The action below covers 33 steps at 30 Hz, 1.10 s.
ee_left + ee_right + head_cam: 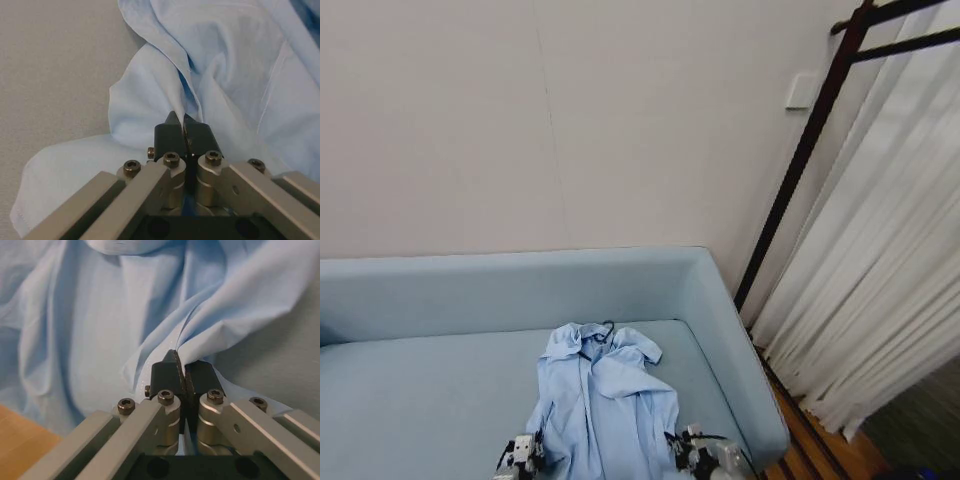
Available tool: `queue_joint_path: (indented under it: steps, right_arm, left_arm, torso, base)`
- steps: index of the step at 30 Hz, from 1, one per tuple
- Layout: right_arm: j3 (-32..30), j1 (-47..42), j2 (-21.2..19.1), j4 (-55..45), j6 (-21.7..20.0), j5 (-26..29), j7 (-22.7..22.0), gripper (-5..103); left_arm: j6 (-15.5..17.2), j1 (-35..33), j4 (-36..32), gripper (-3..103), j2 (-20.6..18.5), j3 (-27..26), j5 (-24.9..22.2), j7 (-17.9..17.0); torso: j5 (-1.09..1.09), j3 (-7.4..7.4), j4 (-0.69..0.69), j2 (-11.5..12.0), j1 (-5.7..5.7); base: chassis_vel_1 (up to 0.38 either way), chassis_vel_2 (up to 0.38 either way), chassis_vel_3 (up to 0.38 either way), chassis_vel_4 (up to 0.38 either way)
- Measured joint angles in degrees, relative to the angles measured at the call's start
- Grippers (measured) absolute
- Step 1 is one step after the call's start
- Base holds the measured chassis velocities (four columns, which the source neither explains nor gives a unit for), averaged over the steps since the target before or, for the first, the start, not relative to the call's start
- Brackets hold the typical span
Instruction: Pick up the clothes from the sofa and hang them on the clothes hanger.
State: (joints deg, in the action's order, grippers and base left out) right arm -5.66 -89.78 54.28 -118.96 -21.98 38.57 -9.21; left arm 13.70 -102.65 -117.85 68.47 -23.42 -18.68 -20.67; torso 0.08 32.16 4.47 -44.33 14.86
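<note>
Lying on the sofa (420, 395), the shirt (605, 400) is pinched at 7 o'clock by the left gripper (184, 121), seemingly, and at 5 o'clock by the clenched right gripper (180, 358).

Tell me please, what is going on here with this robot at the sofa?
The robot is taking hold of a light blue fabric shirt that lies spread on the seat of a pale blue upholstered sofa. The left gripper and the right gripper are at the shirt's near edge, one at each side, and the fingers of each are shut on a fold of cloth. The shirt is not yet lifted. A dark slender clothes rack stands to the sofa's right.
</note>
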Motion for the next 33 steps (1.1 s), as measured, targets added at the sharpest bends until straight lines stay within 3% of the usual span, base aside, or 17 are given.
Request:
queue_joint_path:
  steps: [9, 14, 26, 33]
  right_arm:
    - [8.8, 1.4, -1.8, -5.8, -0.4, -3.4, -0.9, 0]
    - [11.4, 2.2, -2.6, -7.1, -1.4, -4.8, 0.8, 0]
    - [14.3, 4.4, -3.5, -5.8, -2.3, -6.5, 7.1, 0]
    - [18.5, 7.1, -3.5, -4.6, -1.1, -7.3, 9.1, 0]
  left_arm:
    - [1.7, -5.2, -8.5, 0, 0.9, 0.5, 5.8, -2.6]
    - [2.5, -7.9, -11.0, 0, 1.3, 1.2, 7.7, -3.4]
    - [5.8, -9.2, -11.1, 0, 1.1, 2.5, 7.6, -4.3]
    - [6.3, -8.8, -11.0, 0, 0.4, 2.6, 5.8, -2.8]
  torso:
    - [0.01, 0.00, 0.00, 0.0, 0.00]
    - [0.01, 0.00, -0.01, 0.0, 0.00]
    - [0.00, 0.00, 0.00, 0.0, 0.00]
    - [0.01, 0.00, -0.01, 0.0, 0.00]
  base:
    - [0.000, 0.000, 0.000, 0.000]
    - [0.000, 0.000, 0.000, 0.000]
    - [0.000, 0.000, 0.000, 0.000]
    - [0.000, 0.000, 0.000, 0.000]
